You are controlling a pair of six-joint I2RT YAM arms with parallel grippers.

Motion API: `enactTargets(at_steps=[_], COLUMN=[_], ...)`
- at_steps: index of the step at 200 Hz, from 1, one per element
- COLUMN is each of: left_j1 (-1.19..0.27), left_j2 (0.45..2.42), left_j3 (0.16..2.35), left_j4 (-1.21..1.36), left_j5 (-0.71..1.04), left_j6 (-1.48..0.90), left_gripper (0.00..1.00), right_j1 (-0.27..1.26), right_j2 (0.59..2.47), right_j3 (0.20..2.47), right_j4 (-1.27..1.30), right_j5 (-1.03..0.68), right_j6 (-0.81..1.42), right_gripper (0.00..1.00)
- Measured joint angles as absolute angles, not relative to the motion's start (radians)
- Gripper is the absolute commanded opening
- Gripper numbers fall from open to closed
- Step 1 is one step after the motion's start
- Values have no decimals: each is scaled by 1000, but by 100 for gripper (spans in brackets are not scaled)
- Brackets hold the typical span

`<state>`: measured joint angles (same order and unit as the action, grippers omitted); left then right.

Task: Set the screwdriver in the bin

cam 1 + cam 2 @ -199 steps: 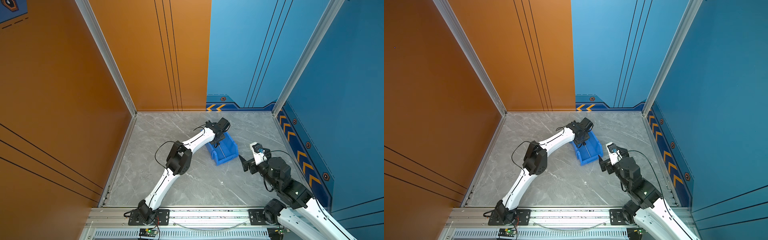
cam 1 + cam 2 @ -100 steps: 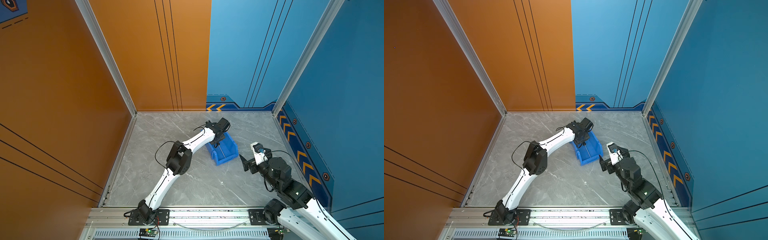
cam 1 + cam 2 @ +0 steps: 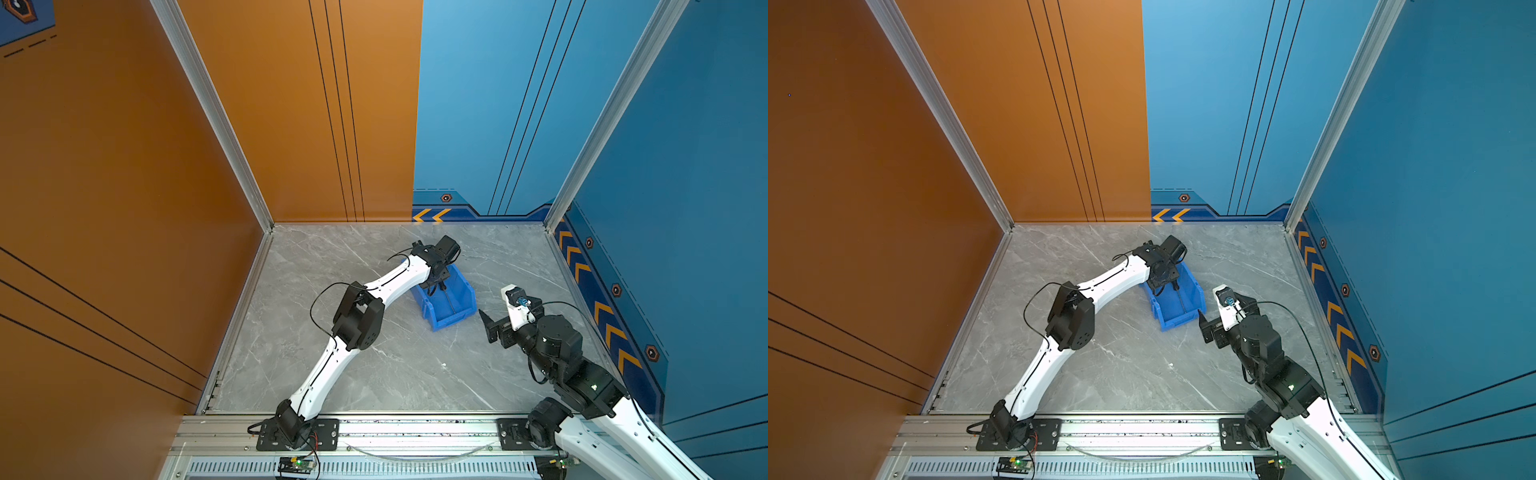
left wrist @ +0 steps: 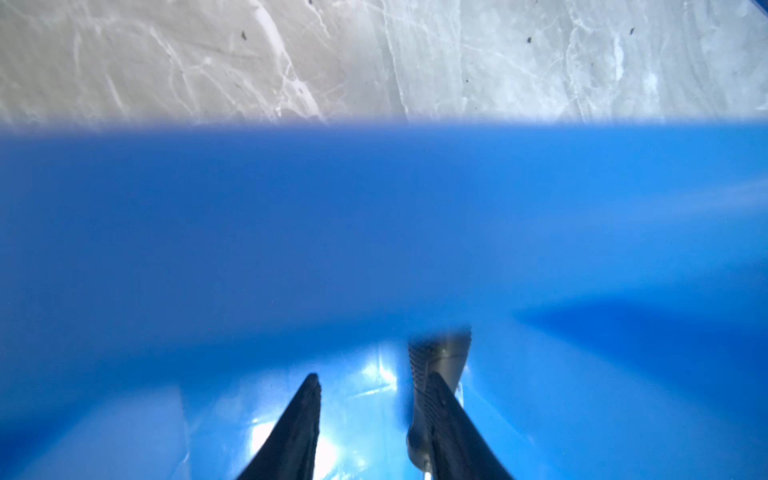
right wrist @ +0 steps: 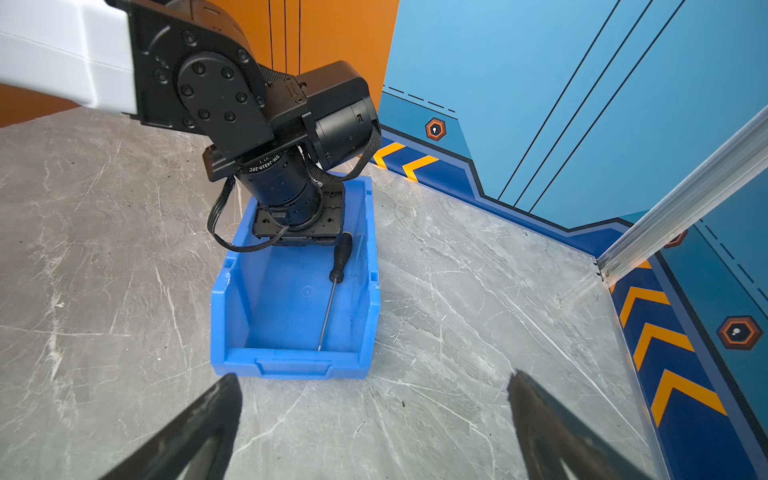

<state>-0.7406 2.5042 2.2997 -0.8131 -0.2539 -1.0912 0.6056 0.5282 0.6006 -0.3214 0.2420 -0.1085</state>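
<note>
Wrist motor label (image 5: pixel 264 163) "DM-J4310-2EC" above bin (image 5: pixel 291 366); left gripper (image 4: pixel 372 376) narrowly apart beside screwdriver (image 5: pixel 340 257), right gripper (image 5: pixel 372 376) wide.

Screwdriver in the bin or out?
In. The right wrist view shows the screwdriver inside the bin walls, tip at its low front end, handle by the left pincer.

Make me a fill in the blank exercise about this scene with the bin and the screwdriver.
1. The screwdriver lies inside the ____ bin.
2. Its handle is ____.
3. The left gripper reaches into the ____.
4. The right gripper is open and holds ____.
Missing words: blue; black; bin; nothing.
</note>
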Motion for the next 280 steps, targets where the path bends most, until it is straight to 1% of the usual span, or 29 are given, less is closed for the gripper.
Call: enactTargets(at_steps=[8,29,45,59,69,92,98,114,117,137,153,160,174,211,238,280], left_j1=[-741,-741,-741,-741,-742,-748,-748,-753,-753,-763,-772,-774,-773,-761,-712,-588], left_j2=[2504,2504,2504,2504,2502,2473,2461,2426,2419,2329,2230,2185,2094,1862,1718,1477], left_j3=[2305,2328,2358,2392,2410,2417,2417,2416,2414,2363,2284,2247,2164,1869,1623,1279], left_j4=[-814,-818,-823,-825,-823,-825,-825,-828,-827,-824,-823,-824,-820,-763,-690,-519], left_j5=[-258,-263,-265,-265,-265,-265,-265,-265,-265,-264,-265,-266,-272,-290,-288,-285], left_j6=[-1085,-1063,-1039,-1016,-1003,-973,-963,-934,-932,-889,-846,-825,-775,-641,-565,-456], left_gripper=[45,54,66,73,76,79,82,85,90,98,100,98,98,98,98,98], right_j1=[606,606,606,606,606,606,606,603,602,597,587,579,559,491,439,371], right_j2=[527,526,526,526,527,538,544,568,572,609,636,644,652,716,772,821], right_j3=[601,601,601,601,601,601,601,601,601,612,631,637,645,667,670,657], right_j4=[-321,-321,-321,-321,-321,-321,-321,-321,-321,-323,-321,-320,-312,-295,-286,-243], right_j5=[242,246,249,249,249,249,249,249,249,258,265,266,267,271,302,374], right_j6=[-109,-109,-109,-109,-109,-109,-109,-109,-109,-106,-98,-92,-76,-2,67,161], right_gripper=[100,100,100,100,100,100,100,100,100,100,100,100,100,100,100,100])
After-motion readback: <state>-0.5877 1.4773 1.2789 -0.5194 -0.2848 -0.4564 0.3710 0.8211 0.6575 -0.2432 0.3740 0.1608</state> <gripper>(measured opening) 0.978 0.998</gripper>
